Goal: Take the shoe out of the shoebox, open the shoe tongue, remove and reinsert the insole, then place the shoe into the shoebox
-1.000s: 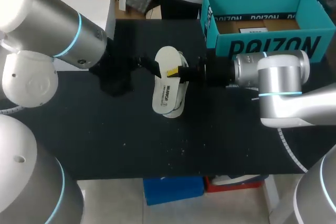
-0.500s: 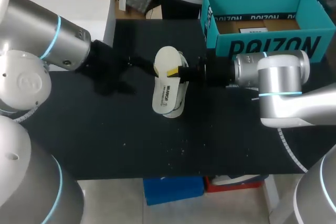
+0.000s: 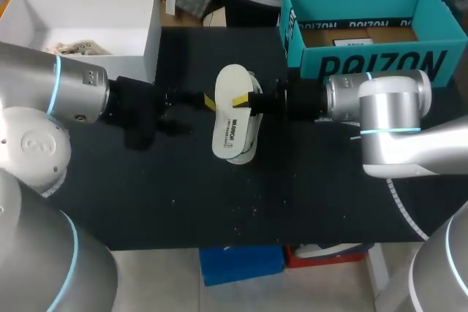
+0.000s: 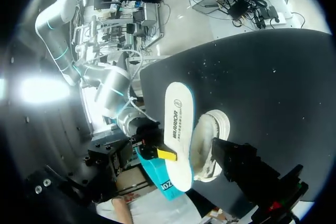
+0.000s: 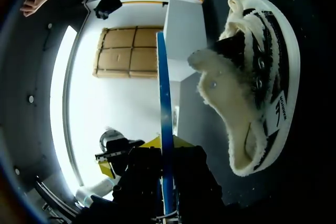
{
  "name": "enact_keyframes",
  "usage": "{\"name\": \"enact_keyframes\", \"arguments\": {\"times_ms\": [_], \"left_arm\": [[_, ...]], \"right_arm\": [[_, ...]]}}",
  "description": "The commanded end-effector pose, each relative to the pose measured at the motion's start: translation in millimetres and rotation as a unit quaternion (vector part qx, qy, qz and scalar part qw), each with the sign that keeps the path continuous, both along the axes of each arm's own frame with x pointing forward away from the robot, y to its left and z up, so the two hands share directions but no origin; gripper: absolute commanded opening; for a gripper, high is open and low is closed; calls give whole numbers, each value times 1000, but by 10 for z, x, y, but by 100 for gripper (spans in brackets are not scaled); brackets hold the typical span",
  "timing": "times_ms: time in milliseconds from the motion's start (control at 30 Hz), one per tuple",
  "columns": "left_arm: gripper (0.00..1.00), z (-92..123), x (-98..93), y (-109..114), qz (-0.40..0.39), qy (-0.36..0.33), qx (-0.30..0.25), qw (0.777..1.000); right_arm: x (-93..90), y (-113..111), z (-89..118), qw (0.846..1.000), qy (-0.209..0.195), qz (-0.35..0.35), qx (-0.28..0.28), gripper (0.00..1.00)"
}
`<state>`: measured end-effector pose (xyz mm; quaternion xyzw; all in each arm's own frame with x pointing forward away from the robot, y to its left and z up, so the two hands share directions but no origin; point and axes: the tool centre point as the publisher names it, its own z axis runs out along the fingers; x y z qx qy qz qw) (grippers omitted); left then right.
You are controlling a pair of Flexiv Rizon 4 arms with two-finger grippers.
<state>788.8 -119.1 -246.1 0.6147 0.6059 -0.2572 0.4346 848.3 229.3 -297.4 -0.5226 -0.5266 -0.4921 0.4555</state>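
Right hand (image 3: 247,99) is pinching the white insole (image 3: 232,118) up on its edge above the shoe (image 3: 250,142) mid-table (image 3: 219,202), with dark lettering on the insole and on the teal shoebox (image 3: 373,63) behind, while the left hand (image 3: 208,100) sits just beside the insole, open and gripping nothing.

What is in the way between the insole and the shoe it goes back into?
Nothing that I can see. The right gripper holds the insole above the shoe. The shoe's fuzzy opening faces the insole, with only an empty gap between them.
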Motion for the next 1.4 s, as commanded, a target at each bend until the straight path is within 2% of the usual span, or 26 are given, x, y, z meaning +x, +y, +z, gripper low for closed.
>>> {"name": "enact_keyframes", "arguments": {"times_ms": [33, 133, 333, 667, 1000, 1333, 1367, 1400], "left_arm": [[100, -19, -27, 16, 1, -5, -10, 1000], [100, -19, -27, 16, 1, -5, -10, 1000], [100, -56, 1, -33, 5, -12, -101, 995], [100, -224, 171, -123, -4, -14, -178, 984], [100, -342, 378, -306, -9, -5, -220, 975], [100, -454, 453, -423, -11, -3, -262, 965], [85, -457, 455, -428, -10, -4, -264, 964], [85, -460, 457, -433, -11, -4, -268, 963]], "right_arm": [[-4, 8, -2, 1000, 0, -1, -1, 0], [-4, 8, -2, 1000, 0, -1, -1, 0], [-4, 8, -2, 1000, 0, -1, -1, 0], [-4, 8, -2, 1000, 0, -1, -1, 0], [-4, 8, -2, 1000, 0, -1, -1, 0], [-4, 8, -2, 1000, 0, -1, -1, 0], [-4, 8, -2, 1000, 0, -1, -1, 0], [-4, 8, -2, 1000, 0, -1, -1, 0]]}}
